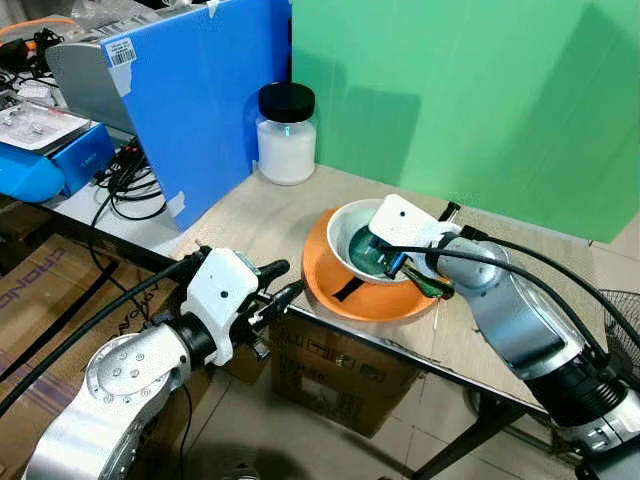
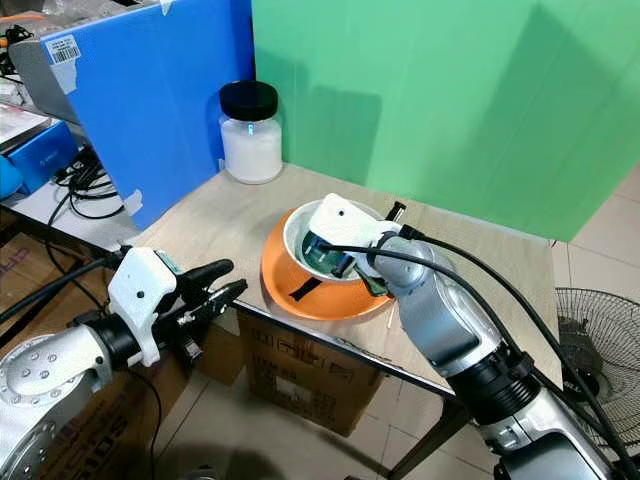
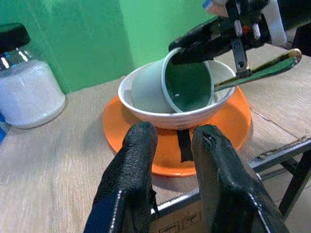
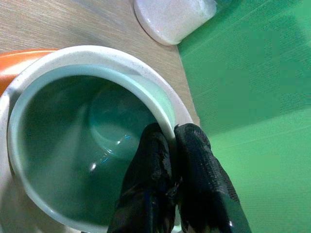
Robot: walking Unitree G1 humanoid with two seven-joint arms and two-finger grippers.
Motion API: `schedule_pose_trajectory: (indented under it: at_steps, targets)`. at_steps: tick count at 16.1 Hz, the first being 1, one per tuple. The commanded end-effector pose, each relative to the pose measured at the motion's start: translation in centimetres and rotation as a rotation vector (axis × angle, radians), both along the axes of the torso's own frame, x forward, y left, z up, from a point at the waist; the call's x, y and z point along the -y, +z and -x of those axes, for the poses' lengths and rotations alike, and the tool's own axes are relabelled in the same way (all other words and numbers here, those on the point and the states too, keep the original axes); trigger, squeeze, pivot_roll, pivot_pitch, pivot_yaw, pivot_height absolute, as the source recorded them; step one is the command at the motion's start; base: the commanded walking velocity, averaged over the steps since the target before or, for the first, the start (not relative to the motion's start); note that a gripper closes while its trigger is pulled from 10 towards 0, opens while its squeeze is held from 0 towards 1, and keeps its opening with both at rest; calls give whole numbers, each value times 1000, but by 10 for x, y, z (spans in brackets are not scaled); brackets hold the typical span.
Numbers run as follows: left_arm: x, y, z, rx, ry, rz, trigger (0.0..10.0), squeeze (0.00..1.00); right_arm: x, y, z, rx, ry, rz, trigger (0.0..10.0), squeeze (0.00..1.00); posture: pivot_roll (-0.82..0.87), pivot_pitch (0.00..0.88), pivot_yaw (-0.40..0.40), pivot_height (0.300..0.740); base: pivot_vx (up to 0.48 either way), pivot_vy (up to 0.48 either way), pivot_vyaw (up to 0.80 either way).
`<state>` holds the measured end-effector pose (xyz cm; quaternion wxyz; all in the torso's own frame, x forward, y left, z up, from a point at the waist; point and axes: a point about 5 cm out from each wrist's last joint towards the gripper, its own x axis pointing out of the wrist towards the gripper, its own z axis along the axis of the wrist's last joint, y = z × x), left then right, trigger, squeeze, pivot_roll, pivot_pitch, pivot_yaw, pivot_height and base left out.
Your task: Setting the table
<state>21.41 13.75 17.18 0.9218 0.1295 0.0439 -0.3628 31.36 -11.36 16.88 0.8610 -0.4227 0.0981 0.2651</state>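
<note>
An orange plate (image 1: pixel 325 290) lies near the table's front edge with a white bowl (image 1: pixel 343 232) standing on it. A pale green cup (image 3: pixel 187 85) lies tilted inside the bowl, its mouth facing the front. My right gripper (image 4: pixel 167 133) is shut on the cup's rim (image 4: pixel 160 109), one finger inside and one outside. A green-handled spoon (image 3: pixel 262 68) rests in the bowl, its handle sticking out to the right. My left gripper (image 1: pixel 290 278) hovers off the table's front edge, left of the plate, open and pointing at it.
A white jar with a black lid (image 1: pixel 287 135) stands at the table's back left. A blue board (image 1: pixel 210 110) and a green backdrop (image 1: pixel 460 100) wall in the back. Cardboard boxes (image 1: pixel 340 370) sit under the table, and a fan (image 1: pixel 620 320) stands at the right.
</note>
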Motion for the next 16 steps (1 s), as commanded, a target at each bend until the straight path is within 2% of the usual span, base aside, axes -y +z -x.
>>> schedule_pose_trajectory:
  at_steps: [1,6,8,10,11,12,13,16]
  targets:
    - [1,0,-1,9,-5,-8,10000,0,4,5,-4,18,-12,-4,0,0,205,0,-36,740,0,0,0]
    - [1,2,-3,31,10,-8,10000,0,5,32,-5,107,-5,-111,0,0,194,0,-30,740,0,0,0]
    - [-3,10,-10,89,81,21,10000,0,21,65,1,243,-29,-238,0,0,183,0,-31,740,0,0,0]
    - [-5,16,-14,123,143,54,10000,0,36,74,11,272,-79,-401,0,0,180,0,-31,740,0,0,0]
    - [-4,18,-14,137,180,79,10000,0,45,74,21,264,-131,-561,2196,0,176,0,-29,740,0,0,0]
    - [-2,18,-15,137,209,89,10000,0,52,71,30,233,-209,-727,10000,0,174,0,-28,740,0,0,0]
    - [-1,17,-16,129,246,97,10000,0,57,67,39,237,-272,-834,10000,0,165,0,-28,740,0,0,0]
    - [3,18,-15,165,323,133,10000,0,55,58,63,299,-338,-863,10000,0,152,0,-28,740,0,0,-588]
